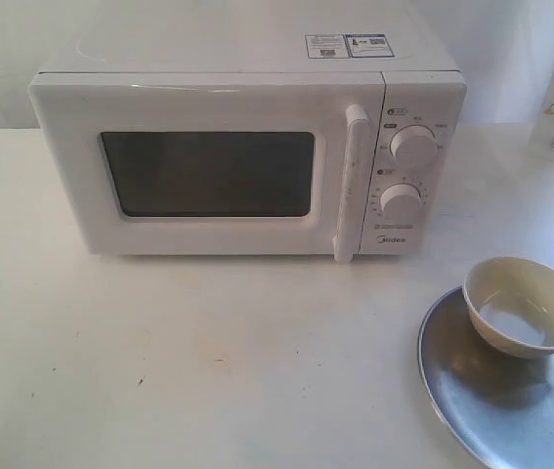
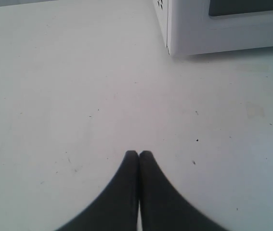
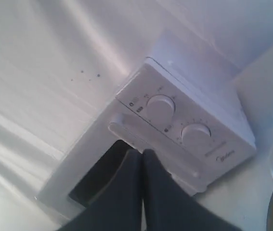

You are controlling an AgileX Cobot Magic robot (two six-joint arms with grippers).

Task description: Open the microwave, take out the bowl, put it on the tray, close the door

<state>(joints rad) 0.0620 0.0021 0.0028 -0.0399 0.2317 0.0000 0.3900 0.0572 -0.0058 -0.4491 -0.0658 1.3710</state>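
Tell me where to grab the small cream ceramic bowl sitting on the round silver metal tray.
Pinch the rim of the small cream ceramic bowl, one finger inside and one outside, coming from above. It sits mouth up on the round silver metal tray, and its sloping wall would likely slip from a side grip.

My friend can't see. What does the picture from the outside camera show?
A white Midea microwave sits on a white table with its door shut. In front of it to the right, a small cream bowl rests on a round silver tray. No robot arms show.
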